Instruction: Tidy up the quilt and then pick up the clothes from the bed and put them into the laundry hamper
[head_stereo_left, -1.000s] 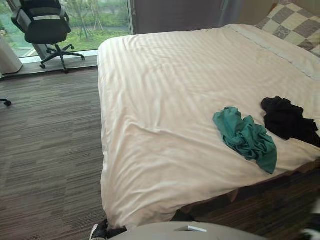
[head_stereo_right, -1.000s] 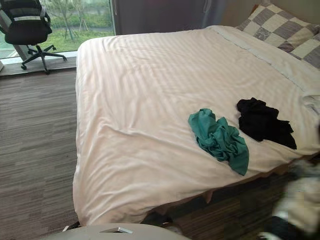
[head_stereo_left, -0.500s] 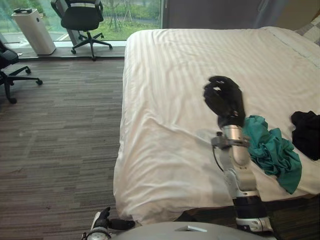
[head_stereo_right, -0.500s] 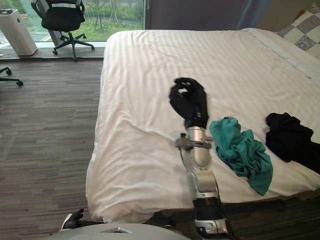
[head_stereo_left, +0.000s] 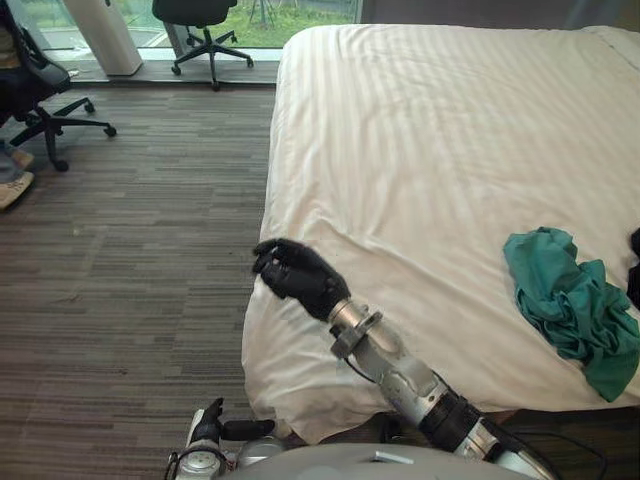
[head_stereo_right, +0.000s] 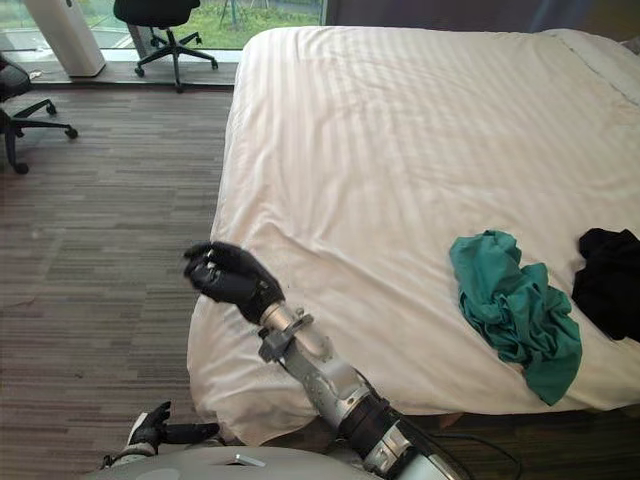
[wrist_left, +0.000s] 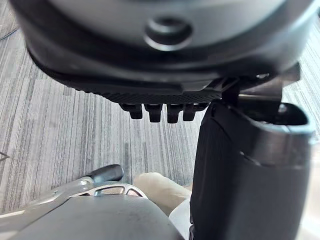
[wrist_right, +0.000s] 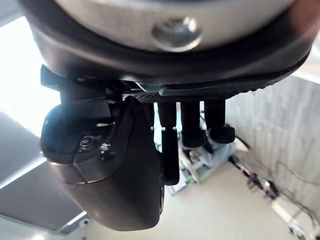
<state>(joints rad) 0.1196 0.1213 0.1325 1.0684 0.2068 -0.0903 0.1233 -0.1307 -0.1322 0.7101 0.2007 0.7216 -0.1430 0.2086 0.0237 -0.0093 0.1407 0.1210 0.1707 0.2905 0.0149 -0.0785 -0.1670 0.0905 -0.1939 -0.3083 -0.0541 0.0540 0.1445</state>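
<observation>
— Where is the right hand (head_stereo_left: 297, 279)?
— At the near left corner of the quilt (head_stereo_left: 430, 150), just at the edge where the cloth drops toward the floor (head_stereo_left: 130, 260). Its arm reaches there from the lower right, across the quilt's hanging side.
— Does it hold the quilt?
— Its fingers are curled in, and its own wrist view shows nothing between them and the thumb. Whether the knuckles touch the cloth cannot be told.
— And the left hand (wrist_left: 160, 92)?
— It hangs low over the floor, fingers bent under, holding nothing.
— How does the quilt lie?
— It is white and striped, spread over the bed. It is smooth further off and creased near the corner by the right hand.
— The clothes?
— Both lie on the quilt toward its near right edge, well apart from the right hand. The teal cloth (head_stereo_left: 572, 312) is crumpled, one end trailing toward the edge. The black cloth (head_stereo_right: 610, 282) lies just beside it on the right, not touching it.
— Anything else?
— A chair (head_stereo_left: 200, 10) stands on the floor beyond the bed's far left corner.
</observation>
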